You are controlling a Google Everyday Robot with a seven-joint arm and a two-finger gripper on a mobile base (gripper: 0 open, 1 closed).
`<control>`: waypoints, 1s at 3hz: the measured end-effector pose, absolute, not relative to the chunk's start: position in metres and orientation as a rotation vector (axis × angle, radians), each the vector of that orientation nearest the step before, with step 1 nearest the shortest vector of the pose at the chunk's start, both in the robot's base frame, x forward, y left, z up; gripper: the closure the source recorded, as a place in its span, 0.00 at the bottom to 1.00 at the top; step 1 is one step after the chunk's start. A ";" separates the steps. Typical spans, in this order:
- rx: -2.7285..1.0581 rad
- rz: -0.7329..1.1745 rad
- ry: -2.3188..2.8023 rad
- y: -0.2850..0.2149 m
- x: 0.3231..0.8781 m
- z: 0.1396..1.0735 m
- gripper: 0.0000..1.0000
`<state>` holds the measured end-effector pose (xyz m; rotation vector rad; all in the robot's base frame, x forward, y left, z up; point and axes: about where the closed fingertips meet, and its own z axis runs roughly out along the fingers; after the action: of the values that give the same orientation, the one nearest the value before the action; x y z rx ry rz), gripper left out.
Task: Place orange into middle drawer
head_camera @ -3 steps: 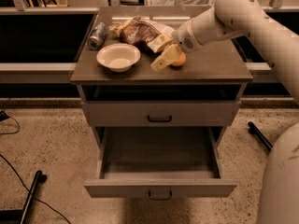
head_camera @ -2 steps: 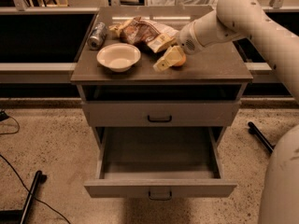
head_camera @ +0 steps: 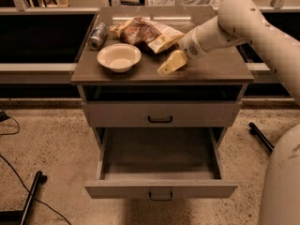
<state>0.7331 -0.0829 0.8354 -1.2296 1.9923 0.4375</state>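
Note:
My gripper (head_camera: 171, 63) is low over the cabinet top, right of the cream bowl (head_camera: 119, 56) and just in front of the brown-and-yellow snack bag (head_camera: 146, 33). The white arm reaches in from the upper right. The orange does not show; whether it is under or inside the gripper I cannot tell. The middle drawer (head_camera: 159, 189) is pulled fully open below, wide and shallow with a grey front and a small grey handle. Its inside looks bare.
A metal can (head_camera: 97, 35) lies at the back left of the cabinet top (head_camera: 220, 69). A shut drawer front with a black handle (head_camera: 160, 120) is above the open drawer. A black stand leg (head_camera: 30, 196) and cables lie on the floor at left.
The gripper has moved slightly down and toward the front of the cabinet top. The bowl, bag, can and drawer have not moved.

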 end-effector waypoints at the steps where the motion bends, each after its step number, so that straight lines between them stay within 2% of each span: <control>1: -1.195 0.443 2.014 -0.093 0.733 0.828 0.30; 3: -1.209 0.542 1.919 -0.093 0.725 0.840 0.76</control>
<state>0.7254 -0.0933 0.8405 -1.2089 1.9193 0.5425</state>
